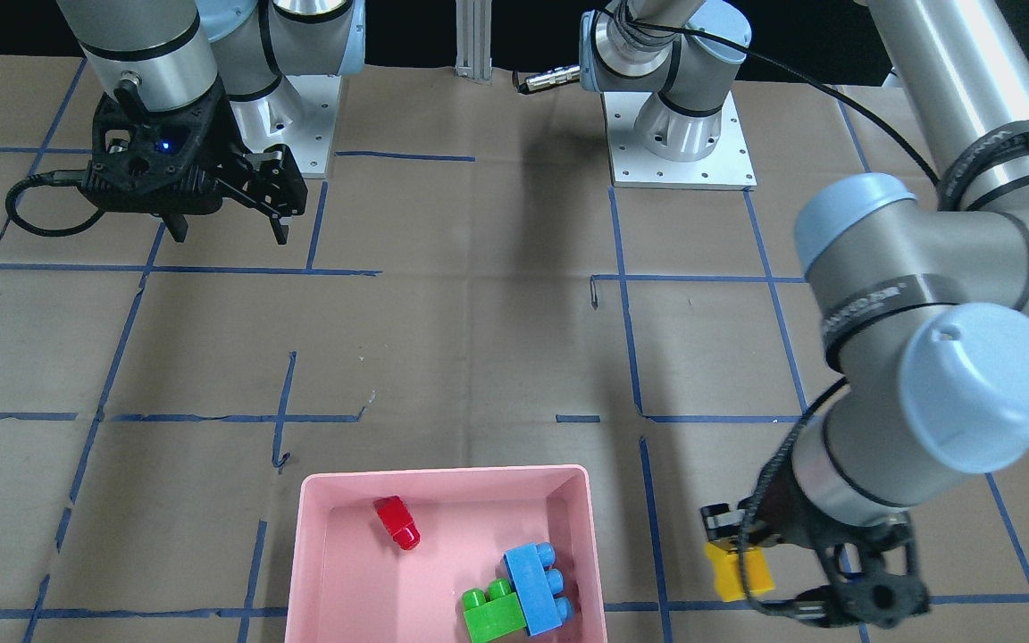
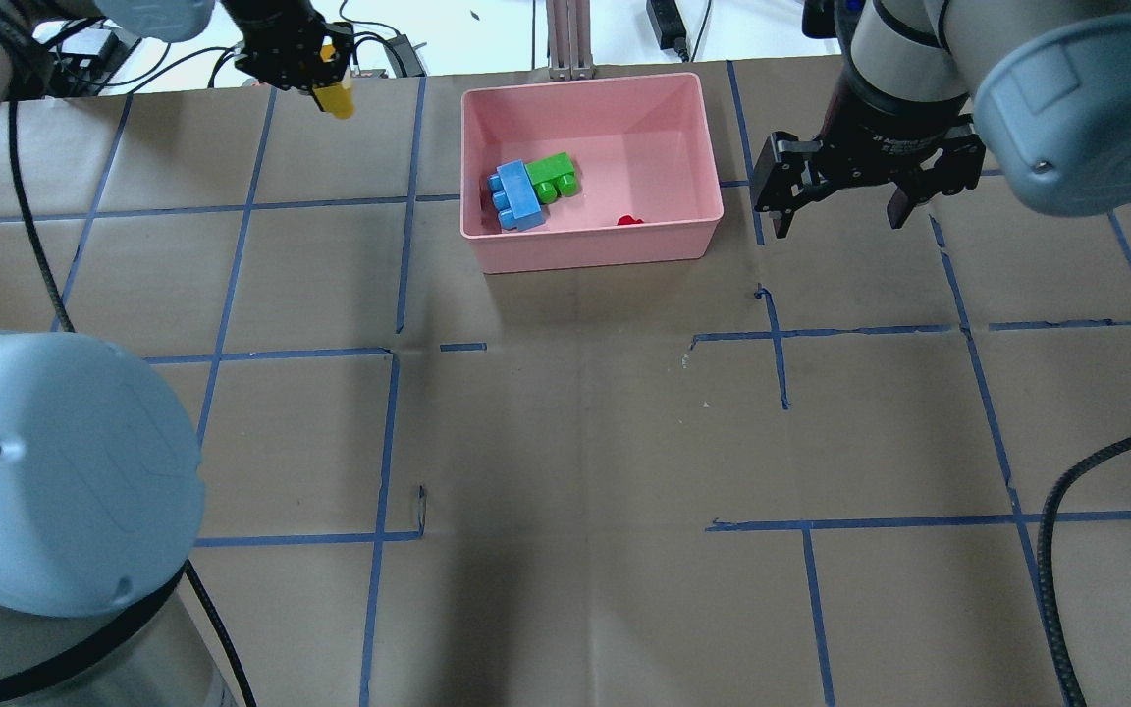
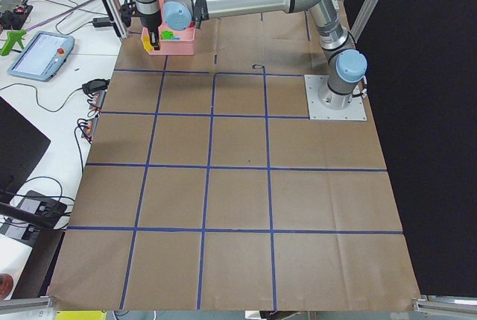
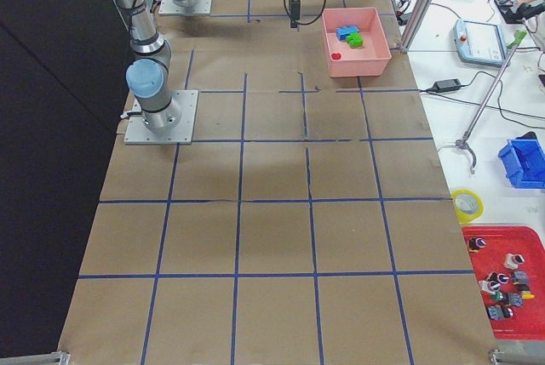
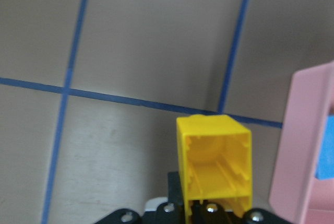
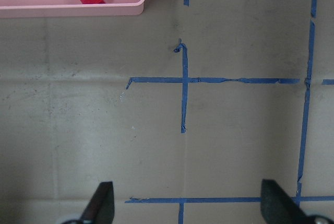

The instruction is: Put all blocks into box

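Note:
The pink box [image 2: 593, 245] stands at the far middle of the table, the near middle in the front view [image 1: 443, 478]. Inside it lie the green brick [image 2: 556, 175], the light blue brick [image 2: 516, 194] and the red brick [image 1: 397, 522]. My left gripper [image 2: 330, 93] is shut on the yellow brick [image 1: 738, 572] and holds it above the paper, to the box's left in the overhead view. The left wrist view shows the yellow brick [image 5: 215, 164] with the box's wall [image 5: 302, 151] to its right. My right gripper [image 2: 840, 211] is open and empty, right of the box.
Brown paper with blue tape lines [image 2: 389, 422] covers the table. A black cable [image 1: 41, 201] trails from the right wrist. The arm bases [image 1: 680, 134] stand on the robot's side. A bench with a tablet [image 3: 41, 55] and loose gear lies beyond the table's far edge.

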